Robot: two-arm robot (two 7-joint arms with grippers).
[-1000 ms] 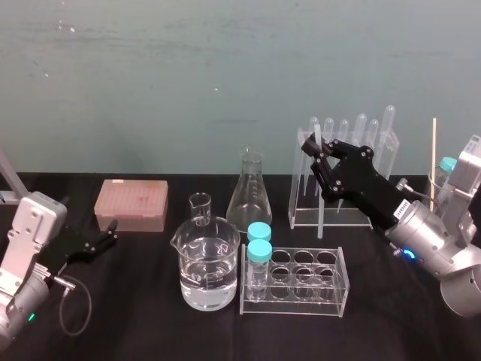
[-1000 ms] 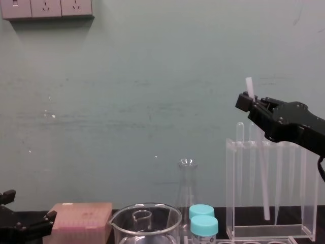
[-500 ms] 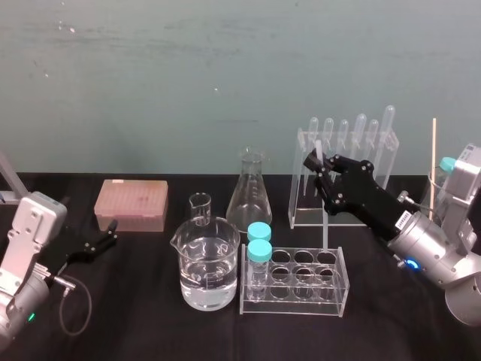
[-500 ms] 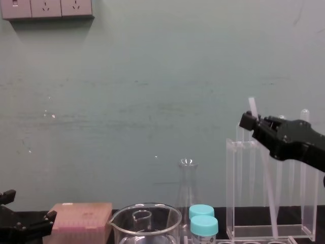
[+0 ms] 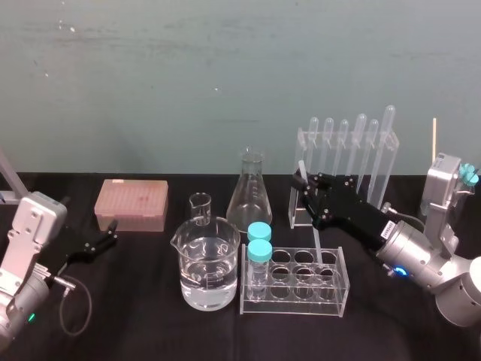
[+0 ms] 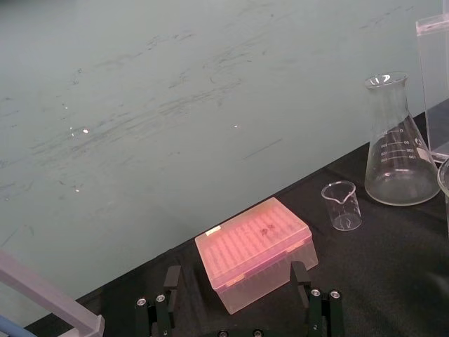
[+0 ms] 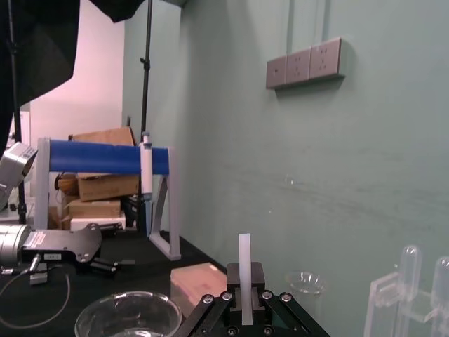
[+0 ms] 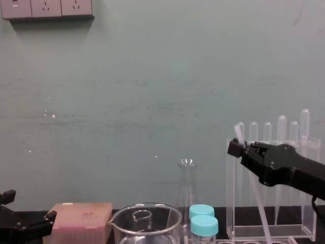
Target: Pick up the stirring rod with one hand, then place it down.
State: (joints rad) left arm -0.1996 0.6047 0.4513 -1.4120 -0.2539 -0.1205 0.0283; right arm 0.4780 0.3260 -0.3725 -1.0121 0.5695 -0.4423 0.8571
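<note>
Stirring rod [image 7: 243,254] tilted, clamped in right gripper [image 5: 307,183] near clear rack [image 5: 301,213]; left gripper [image 5: 113,232] parked, jaws apart.

Lab: flask [image 5: 249,201], beaker [image 5: 210,263], tube rack [image 5: 308,298]

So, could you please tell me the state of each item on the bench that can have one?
stirring rod: gripped, tilted.
right gripper: shut on the stirring rod.
left gripper: open, parked at the left.
large beaker: partly filled with clear liquid.
small beaker: empty.
flask: empty, upright.
two tubes: capped, standing in the tube rack.
pink box: closed.
</note>
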